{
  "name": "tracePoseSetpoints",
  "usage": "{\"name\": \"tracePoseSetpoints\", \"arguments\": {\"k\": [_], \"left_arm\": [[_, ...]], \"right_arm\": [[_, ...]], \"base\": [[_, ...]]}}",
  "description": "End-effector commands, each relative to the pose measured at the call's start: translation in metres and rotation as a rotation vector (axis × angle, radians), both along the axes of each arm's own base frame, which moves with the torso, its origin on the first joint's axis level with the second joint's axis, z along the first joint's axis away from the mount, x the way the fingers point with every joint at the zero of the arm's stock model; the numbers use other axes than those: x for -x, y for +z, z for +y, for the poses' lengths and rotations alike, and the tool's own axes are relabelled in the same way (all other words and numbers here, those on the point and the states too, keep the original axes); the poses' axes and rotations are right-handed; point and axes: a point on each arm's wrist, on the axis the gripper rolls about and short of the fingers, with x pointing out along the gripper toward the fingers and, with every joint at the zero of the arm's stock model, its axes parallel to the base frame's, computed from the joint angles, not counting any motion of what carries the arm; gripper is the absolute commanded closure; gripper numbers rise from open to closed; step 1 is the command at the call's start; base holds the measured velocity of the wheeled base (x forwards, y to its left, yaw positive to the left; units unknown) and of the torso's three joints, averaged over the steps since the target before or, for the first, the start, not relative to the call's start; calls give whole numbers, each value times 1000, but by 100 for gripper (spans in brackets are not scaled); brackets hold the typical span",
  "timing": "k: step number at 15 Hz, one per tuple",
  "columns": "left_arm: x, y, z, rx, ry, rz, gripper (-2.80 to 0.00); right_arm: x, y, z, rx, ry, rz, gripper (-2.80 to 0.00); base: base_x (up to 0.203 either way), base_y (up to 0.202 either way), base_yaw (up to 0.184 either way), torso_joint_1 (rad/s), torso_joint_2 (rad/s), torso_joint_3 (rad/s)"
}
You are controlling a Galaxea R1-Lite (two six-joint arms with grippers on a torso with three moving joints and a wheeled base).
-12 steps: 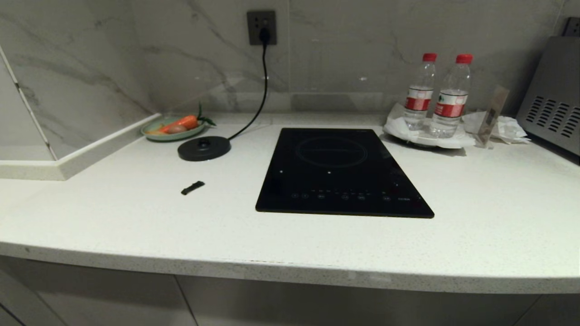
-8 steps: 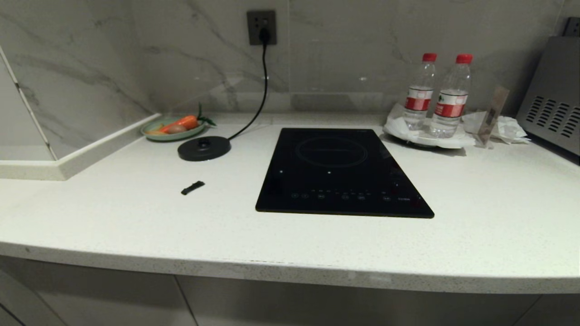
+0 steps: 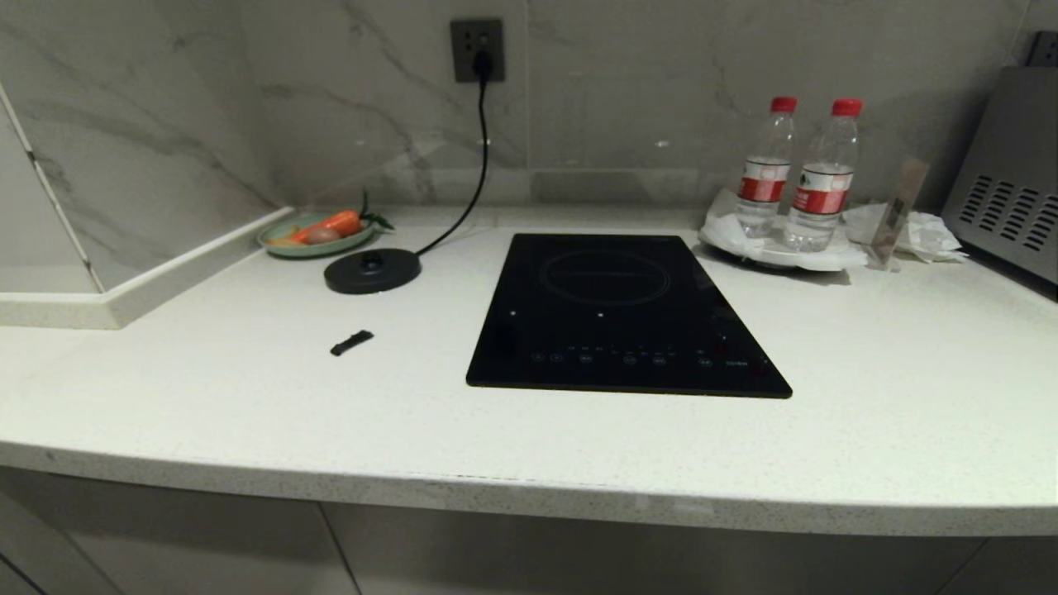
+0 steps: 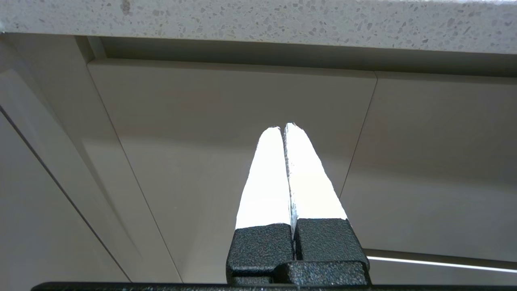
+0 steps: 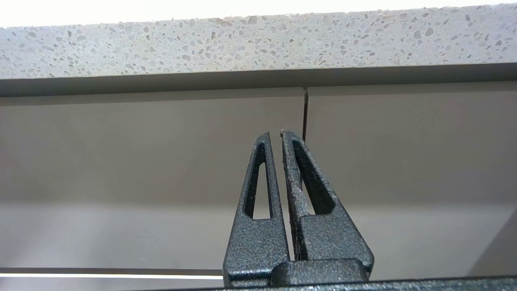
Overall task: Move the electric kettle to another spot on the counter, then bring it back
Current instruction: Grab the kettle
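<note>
The electric kettle is out of view in every frame. The white speckled counter (image 3: 248,397) fills the head view, and neither arm shows there. My left gripper (image 4: 282,126) hangs below the counter's edge (image 4: 258,20), pointing at a grey cabinet door (image 4: 226,105); its white-taped fingers are pressed together with nothing between them. My right gripper (image 5: 275,132) is parked the same way under the counter's edge (image 5: 258,44), its black fingers shut and empty.
A flat round black base disc (image 3: 372,270) sits at the back left, its cord running to a wall socket (image 3: 477,49). A black induction hob (image 3: 616,310) lies in the middle. Also here: a plate with a carrot (image 3: 318,233), a small black strip (image 3: 351,342), two water bottles (image 3: 793,178), a grey appliance (image 3: 1012,173).
</note>
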Motion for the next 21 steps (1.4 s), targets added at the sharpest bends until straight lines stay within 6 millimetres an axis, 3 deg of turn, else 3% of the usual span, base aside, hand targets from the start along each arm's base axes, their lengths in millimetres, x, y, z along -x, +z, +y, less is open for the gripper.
{"name": "tracePoseSetpoints", "arguments": {"k": [1, 6, 21], "left_arm": [[0, 0, 0, 1, 0, -1, 0], [0, 0, 0, -1, 0, -1, 0], [0, 0, 0, -1, 0, -1, 0]], "right_arm": [[0, 0, 0, 0, 0, 0, 0], [0, 0, 0, -4, 0, 3, 0], [0, 0, 0, -4, -2, 3, 0]], "base": [[0, 0, 0, 0, 0, 0], [0, 0, 0, 17, -118, -106], [0, 0, 0, 125, -503, -375]]}}
